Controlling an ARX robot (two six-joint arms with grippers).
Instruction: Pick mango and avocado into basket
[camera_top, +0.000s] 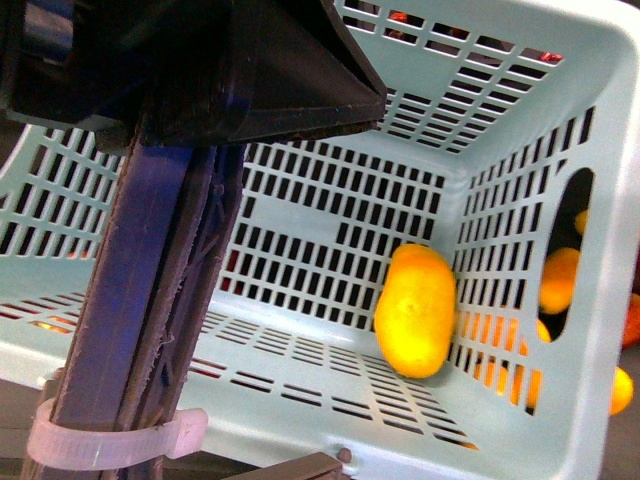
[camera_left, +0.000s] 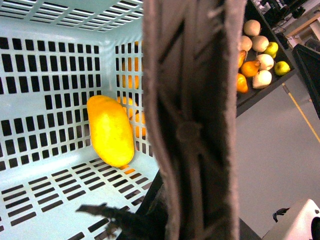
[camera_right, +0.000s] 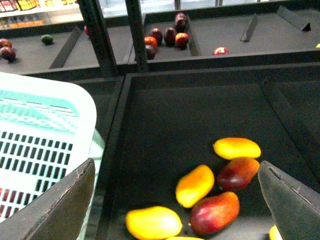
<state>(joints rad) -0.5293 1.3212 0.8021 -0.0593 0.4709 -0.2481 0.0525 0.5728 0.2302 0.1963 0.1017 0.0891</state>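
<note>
Squarely before mango (camera_top: 415, 310) in basket (camera_top: 610, 70), left gripper finger (camera_top: 165, 300); right tool (camera_right: 176, 167) released, left tool (camera_left: 160, 215) unclear.

yellow and red fruits (camera_right: 195, 185) lie on the black shelf (camera_right: 190, 110).

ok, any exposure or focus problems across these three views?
Front view: mango blown out to flat yellow; gripper finger looms dark at the lens and hides the left side. Left wrist view: same gripper finger, blurred, fills the centre; mango clipped too. Right wrist view: evenly lit, sharpest; only the basket rim washes out white and the right fingers are out of focus.
</note>
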